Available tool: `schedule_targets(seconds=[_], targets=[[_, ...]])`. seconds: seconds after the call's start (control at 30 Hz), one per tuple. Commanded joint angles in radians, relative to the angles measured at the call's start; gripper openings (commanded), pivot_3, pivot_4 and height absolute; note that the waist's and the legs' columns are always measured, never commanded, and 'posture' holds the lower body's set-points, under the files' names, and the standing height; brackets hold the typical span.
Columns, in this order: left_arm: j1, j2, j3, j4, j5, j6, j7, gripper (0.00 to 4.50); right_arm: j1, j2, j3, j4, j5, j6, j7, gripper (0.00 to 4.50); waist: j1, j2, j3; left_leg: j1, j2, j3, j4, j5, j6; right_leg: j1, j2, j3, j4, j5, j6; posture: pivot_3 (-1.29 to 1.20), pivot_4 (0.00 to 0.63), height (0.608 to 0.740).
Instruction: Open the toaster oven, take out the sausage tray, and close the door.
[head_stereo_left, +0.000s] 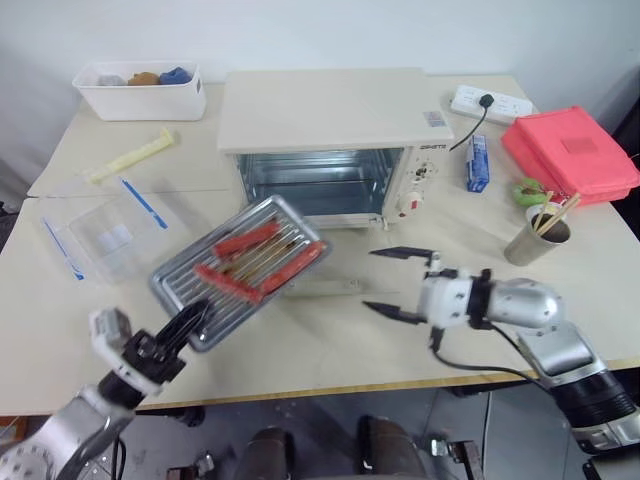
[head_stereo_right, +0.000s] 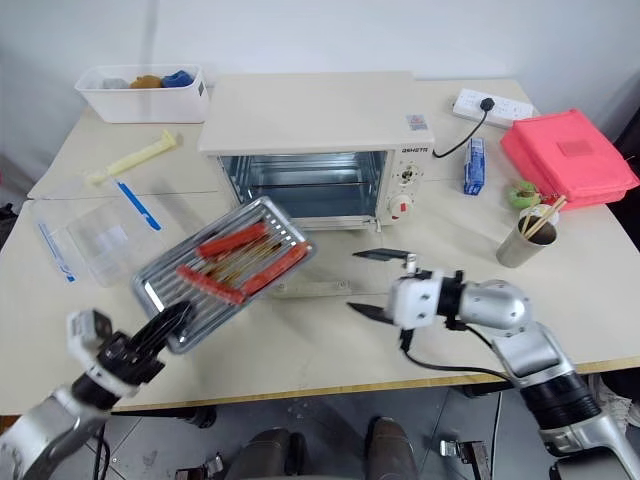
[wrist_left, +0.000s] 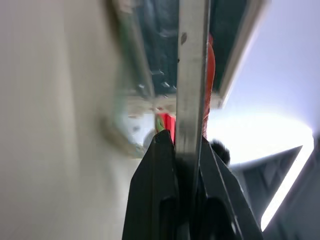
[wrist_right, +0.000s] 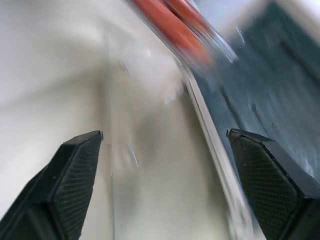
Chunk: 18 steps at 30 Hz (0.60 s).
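Observation:
The cream-white toaster oven (head_stereo_left: 330, 110) stands at the middle back of the table with its cavity showing. Its glass door (head_stereo_left: 352, 262) lies folded down flat in front, the cream bar handle (head_stereo_left: 320, 288) nearest me. The silver sausage tray (head_stereo_left: 240, 268), carrying several red-orange sausages, hangs tilted above the table, left of and partly over the door. My left gripper (head_stereo_left: 190, 322) is shut on the tray's near rim (wrist_left: 192, 90). To the right of the tray, my right gripper (head_stereo_left: 370, 279) is open and holds nothing, its fingers (wrist_right: 75, 170) spread wide.
A clear plastic container with blue strips (head_stereo_left: 105, 235) lies at the left, and a white bin (head_stereo_left: 140, 92) at the back left. On the right are a red box (head_stereo_left: 570, 150), a power strip (head_stereo_left: 490, 103), a blue pack (head_stereo_left: 478, 163) and a metal cup of sticks (head_stereo_left: 535, 240).

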Motion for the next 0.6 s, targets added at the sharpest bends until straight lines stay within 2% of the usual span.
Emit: schedule_targets(seconds=[0.03,0.13,0.27,0.47,0.6], targets=[[0.06,-0.102,0.054,-0.116,-0.017,-0.088,-0.02,0.0,-0.017,-0.009,-0.095,0.12,0.078,0.132,0.017,4.19,0.011,0.0,0.0,0.0,0.0,0.0,0.0,0.0,0.0,0.0,0.0,0.0,-0.003,0.0,0.0,0.0,0.15,0.74],[0.123,-0.196,0.072,-0.176,-0.017,-0.161,-0.016,0.0,-0.028,-0.005,-0.123,0.24,0.066,0.143,0.045,3.57,0.023,0.0,0.0,0.0,0.0,0.001,0.001,0.0,0.001,0.0,0.0,0.0,-0.004,0.001,-0.002,0.0,0.15,0.74],[0.172,-0.33,0.099,-0.236,-0.017,-0.28,0.018,0.0,-0.039,0.007,-0.103,0.36,0.038,0.151,0.11,2.19,0.022,0.0,0.0,0.0,-0.001,0.004,0.001,-0.001,0.002,0.0,0.001,0.002,-0.007,0.001,-0.003,0.0,0.15,0.74],[0.174,-0.389,0.087,-0.277,-0.017,-0.369,0.075,0.0,-0.092,0.075,-0.084,0.49,0.062,0.082,0.285,0.09,0.02,-0.001,0.0,0.001,-0.001,0.008,0.001,-0.002,0.003,0.0,0.002,0.003,-0.01,0.004,-0.004,0.0,0.15,0.74],[0.157,-0.405,0.07,-0.308,-0.017,-0.415,0.106,0.0,-0.152,0.127,-0.084,0.544,0.065,0.1,0.338,0.04,0.019,-0.001,0.0,0.001,-0.001,0.009,0.001,-0.002,0.004,0.0,0.002,0.004,-0.011,0.005,-0.004,0.0,0.15,0.74]])
